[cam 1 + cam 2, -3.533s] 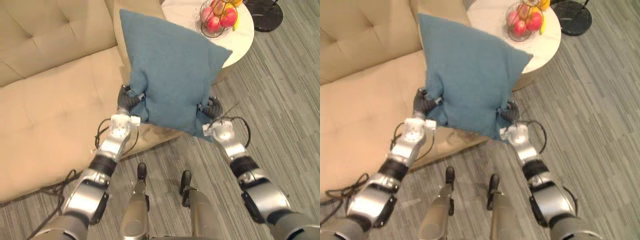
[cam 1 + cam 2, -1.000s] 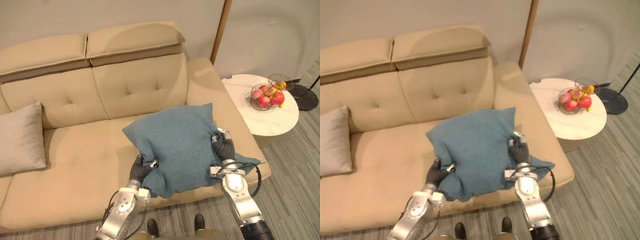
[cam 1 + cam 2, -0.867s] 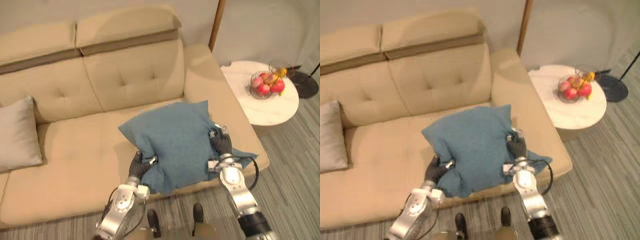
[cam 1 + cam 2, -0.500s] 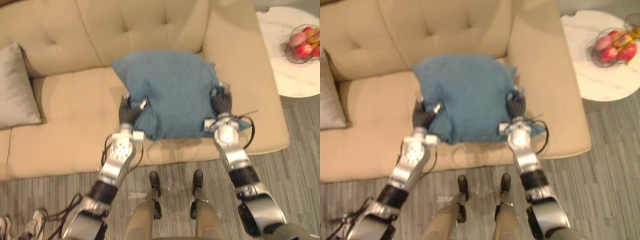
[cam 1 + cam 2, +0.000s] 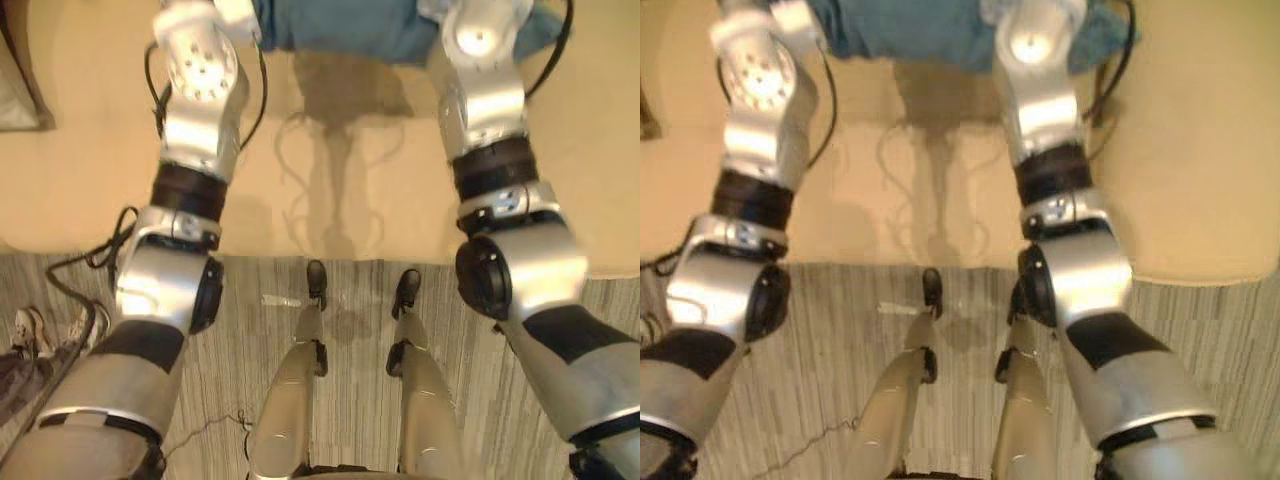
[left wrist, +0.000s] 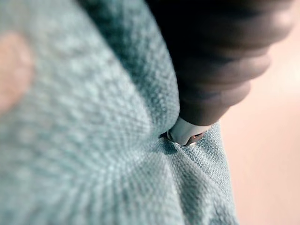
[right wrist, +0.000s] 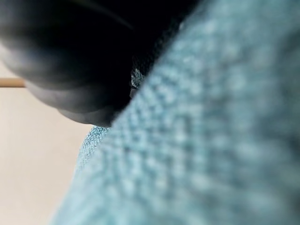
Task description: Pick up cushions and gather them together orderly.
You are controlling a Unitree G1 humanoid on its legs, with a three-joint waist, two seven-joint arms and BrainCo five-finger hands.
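The lower edge of the blue cushion (image 5: 340,25) shows at the top of the eye views, above the beige sofa seat (image 5: 330,150), with both my forearms reaching up to it. In the left wrist view my left hand (image 6: 220,56) is pressed against the cushion (image 6: 93,140), and the cloth bunches in folds round a silver fingertip (image 6: 187,133). In the right wrist view the dark cover of my right hand (image 7: 70,56) lies tight against the same cushion (image 7: 211,140). A grey cushion (image 5: 15,90) shows at the sofa's left edge.
The sofa's front edge (image 5: 330,255) runs across the view, with grey striped floor (image 5: 350,400) below it. A person's shoes (image 5: 25,330) stand on the floor at the far left.
The camera has tipped down, so the sofa back, side table and most of the blue cushion have left the view. Both arms still reach to the cushion.
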